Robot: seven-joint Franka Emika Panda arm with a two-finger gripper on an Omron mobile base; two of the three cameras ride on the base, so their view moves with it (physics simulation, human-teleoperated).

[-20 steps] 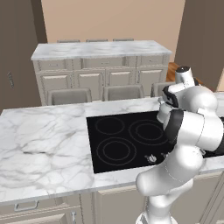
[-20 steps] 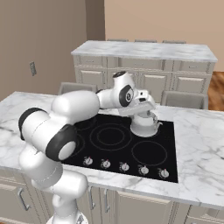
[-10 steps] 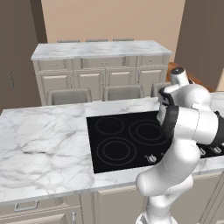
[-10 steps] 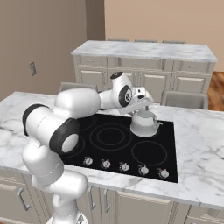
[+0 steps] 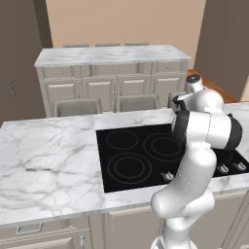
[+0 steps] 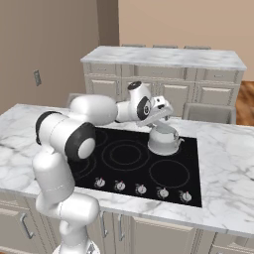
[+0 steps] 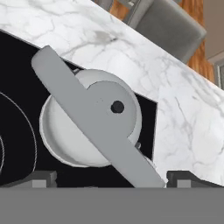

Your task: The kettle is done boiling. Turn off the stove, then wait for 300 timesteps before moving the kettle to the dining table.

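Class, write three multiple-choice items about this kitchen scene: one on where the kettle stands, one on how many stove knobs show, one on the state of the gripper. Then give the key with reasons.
1. Where does the kettle stand?
A. on the stove's far right burner
B. on the marble counter
C. on a chair

2. How many knobs line the stove's front edge?
A. three
B. five
C. eight

3. How does the gripper stand?
A. shut on the handle
B. shut and empty
C. open above the kettle

Key: 1 A, it sits on the black glass at the far right corner; 2 B, the right base view shows five; 3 C, in the hand view the fingertips stand wide apart, with the handle between them ungripped.
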